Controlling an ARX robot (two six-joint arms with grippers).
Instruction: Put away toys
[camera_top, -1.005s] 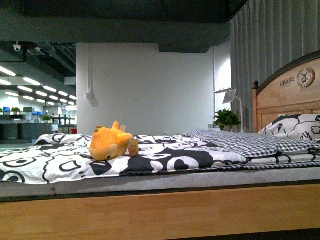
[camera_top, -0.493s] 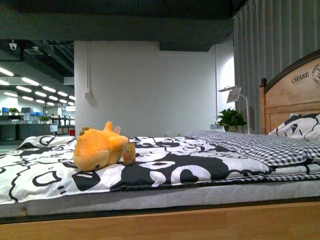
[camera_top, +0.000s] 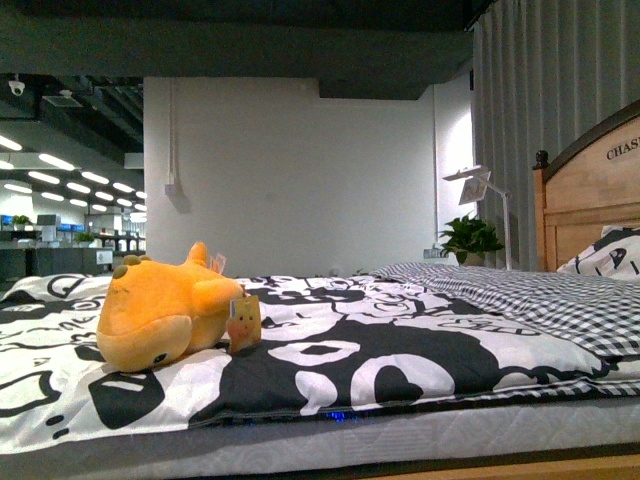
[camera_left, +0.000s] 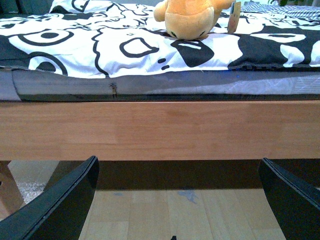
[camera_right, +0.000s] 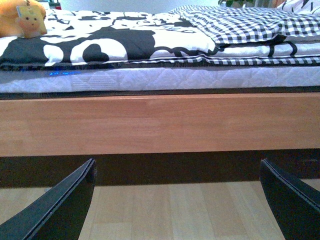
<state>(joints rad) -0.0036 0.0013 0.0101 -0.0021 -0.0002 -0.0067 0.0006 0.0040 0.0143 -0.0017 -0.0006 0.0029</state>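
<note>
An orange-yellow plush toy (camera_top: 160, 315) with a small paper tag (camera_top: 244, 322) lies on its side on the black-and-white patterned bedspread (camera_top: 380, 360), left of centre in the front view. It also shows in the left wrist view (camera_left: 192, 17) and at the corner of the right wrist view (camera_right: 20, 17). My left gripper (camera_left: 177, 200) is open and empty, low above the wooden floor in front of the bed frame. My right gripper (camera_right: 177, 200) is open and empty, also low before the frame. Neither arm shows in the front view.
The wooden bed rail (camera_left: 160, 130) stands between both grippers and the mattress (camera_right: 160, 79). A checked blanket (camera_top: 560, 300), a wooden headboard (camera_top: 590, 200) and a pillow (camera_top: 610, 255) are at the right. A lamp (camera_top: 480, 190) and potted plant (camera_top: 468, 238) stand behind.
The bed and plush toy have grown larger and shifted left in the front view; the camera has come closer to the bed. The toy has not moved on the bedspread.
</note>
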